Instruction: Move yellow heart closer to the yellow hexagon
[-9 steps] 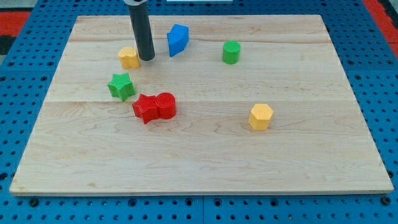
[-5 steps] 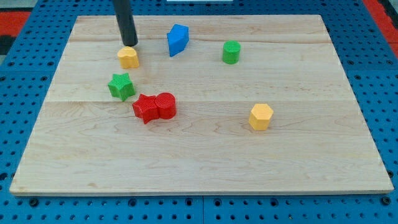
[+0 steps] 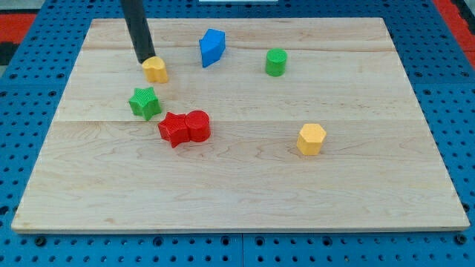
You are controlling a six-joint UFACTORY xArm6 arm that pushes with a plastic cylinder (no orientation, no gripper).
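The yellow heart [image 3: 156, 70] lies on the wooden board [image 3: 245, 185] at the view's upper left. The yellow hexagon [image 3: 312, 139] lies far off at the view's right, below the middle. My tip [image 3: 144, 59] is at the heart's upper left edge, touching or nearly touching it. The dark rod rises from there out of the view's top.
A green star [image 3: 145, 102] lies just below the heart. A red star [image 3: 174, 130] and a red cylinder [image 3: 198, 125] touch each other on the way toward the hexagon. A blue block [image 3: 212, 47] and a green cylinder [image 3: 276, 61] lie at the top.
My tip moved from the heart's right side, round its top, to its upper left edge. The heart has shifted slightly to the right. The other blocks have not moved.
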